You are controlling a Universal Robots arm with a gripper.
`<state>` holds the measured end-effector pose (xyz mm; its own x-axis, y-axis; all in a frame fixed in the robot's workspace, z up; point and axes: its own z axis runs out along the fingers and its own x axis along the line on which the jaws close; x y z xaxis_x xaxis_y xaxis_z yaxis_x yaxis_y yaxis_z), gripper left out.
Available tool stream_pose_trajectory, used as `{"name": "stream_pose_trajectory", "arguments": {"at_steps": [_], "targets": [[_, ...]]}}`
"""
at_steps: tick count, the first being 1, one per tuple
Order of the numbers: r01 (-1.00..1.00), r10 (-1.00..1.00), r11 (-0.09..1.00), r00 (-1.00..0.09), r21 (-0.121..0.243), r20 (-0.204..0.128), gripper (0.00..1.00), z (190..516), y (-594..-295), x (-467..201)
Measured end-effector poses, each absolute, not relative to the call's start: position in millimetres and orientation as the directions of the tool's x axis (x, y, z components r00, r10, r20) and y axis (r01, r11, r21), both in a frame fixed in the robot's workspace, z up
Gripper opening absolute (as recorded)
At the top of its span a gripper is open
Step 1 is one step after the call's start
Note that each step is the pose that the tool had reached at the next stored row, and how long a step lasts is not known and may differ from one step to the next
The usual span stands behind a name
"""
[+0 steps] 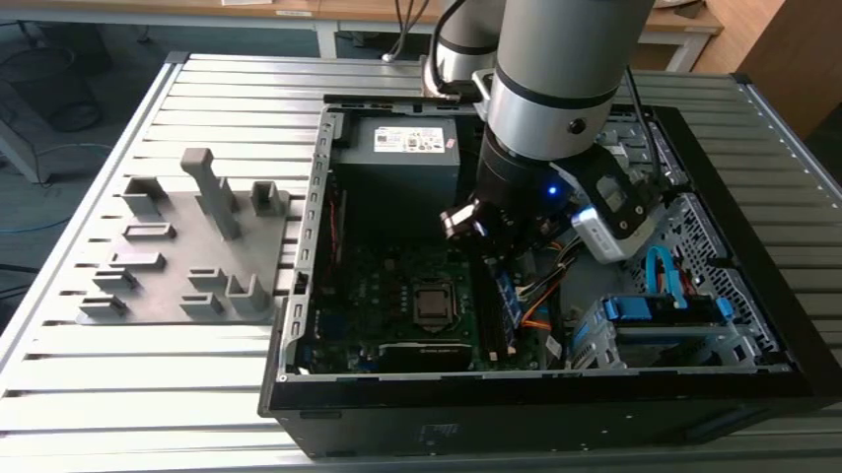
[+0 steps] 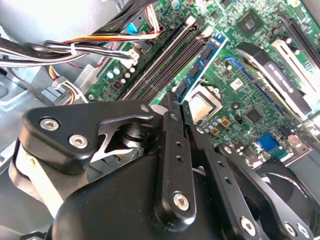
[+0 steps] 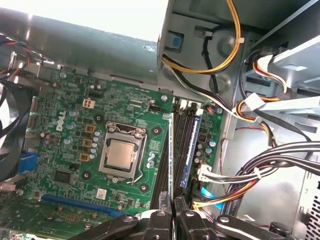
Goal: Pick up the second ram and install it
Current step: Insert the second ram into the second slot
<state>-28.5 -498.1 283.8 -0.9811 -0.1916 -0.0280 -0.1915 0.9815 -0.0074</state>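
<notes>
Grey holder block parked on counter at exterior view's left, out of arm's way. Open case mid-frame, lying flat so board faces up. Processor seated. Just beside it, what looks like second ram, on edge above slots, not yet seated. End effector over its near end, fingertips pinched together, ram clamped between them. Blue stick beyond, then cables.
</notes>
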Motion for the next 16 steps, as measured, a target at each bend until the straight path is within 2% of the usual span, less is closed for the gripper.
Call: {"name": "stream_pose_trajectory", "arguments": {"at_steps": [16], "targets": [[-0.064, -0.064, 0.998, -0.998, -0.007, -0.028, 0.14, 283.1, -498.1, -28.5]]}}
